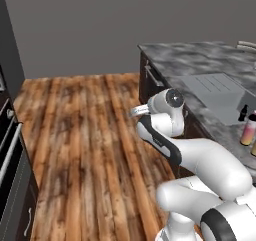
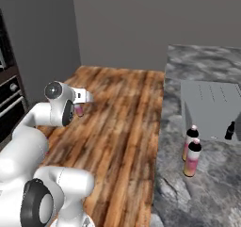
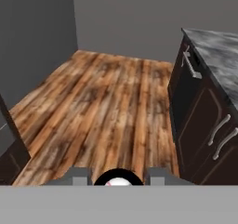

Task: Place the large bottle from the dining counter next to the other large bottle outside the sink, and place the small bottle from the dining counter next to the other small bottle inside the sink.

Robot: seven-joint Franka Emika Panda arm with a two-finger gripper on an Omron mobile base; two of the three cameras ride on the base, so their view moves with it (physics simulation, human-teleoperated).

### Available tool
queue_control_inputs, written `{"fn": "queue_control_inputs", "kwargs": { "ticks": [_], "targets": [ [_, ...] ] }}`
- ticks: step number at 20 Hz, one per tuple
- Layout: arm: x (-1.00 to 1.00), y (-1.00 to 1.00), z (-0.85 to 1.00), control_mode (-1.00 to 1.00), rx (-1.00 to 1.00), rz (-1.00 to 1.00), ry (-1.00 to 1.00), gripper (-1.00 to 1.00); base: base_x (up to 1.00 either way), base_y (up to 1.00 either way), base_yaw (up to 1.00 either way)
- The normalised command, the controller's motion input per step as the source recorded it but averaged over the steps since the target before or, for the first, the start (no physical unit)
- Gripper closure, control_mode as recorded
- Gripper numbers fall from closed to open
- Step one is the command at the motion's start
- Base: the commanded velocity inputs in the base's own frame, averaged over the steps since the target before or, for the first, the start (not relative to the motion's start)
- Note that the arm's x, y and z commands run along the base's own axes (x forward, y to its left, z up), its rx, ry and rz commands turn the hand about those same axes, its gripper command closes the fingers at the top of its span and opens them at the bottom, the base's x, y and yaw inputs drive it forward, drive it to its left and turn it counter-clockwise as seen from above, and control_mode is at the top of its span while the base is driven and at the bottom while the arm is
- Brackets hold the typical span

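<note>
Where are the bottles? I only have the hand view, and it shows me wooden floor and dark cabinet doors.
Observer: In the right base view, one large bottle and a second large bottle stand close together on the counter, just outside the sink.
Operator: Anything inside the sink?
Observer: A small dark bottle stands upright in it, at the end nearest the large bottles.
Operator: Is the gripper carrying something?
Observer: Something pinkish shows at the gripper, out over the floor. I cannot tell what it is, or whether the gripper is closed on it.
</note>
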Motion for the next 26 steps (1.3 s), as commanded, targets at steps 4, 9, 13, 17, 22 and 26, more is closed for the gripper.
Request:
{"fn": "queue_control_inputs", "kwargs": {
  "ticks": [4, 9, 13, 17, 22, 26],
  "targets": [
    [0.00, 0.00, 0.00, 1.00, 0.00, 0.00, 0.00, 1.00, 0.60, 0.33, -0.30],
    [0.00, 0.00, 0.00, 1.00, 0.00, 0.00, 0.00, 1.00, 0.59, 0.34, -0.31],
    [0.00, 0.00, 0.00, 1.00, 0.00, 0.00, 0.00, 1.00, 0.60, 0.33, -0.31],
    [0.00, 0.00, 0.00, 1.00, 0.00, 0.00, 0.00, 1.00, 0.63, 0.34, -0.31],
    [0.00, 0.00, 0.00, 1.00, 0.00, 0.00, 0.00, 1.00, 0.62, 0.37, -0.32],
    [0.00, 0.00, 0.00, 1.00, 0.00, 0.00, 0.00, 1.00, 0.53, 0.41, -0.33]
  ]
}}
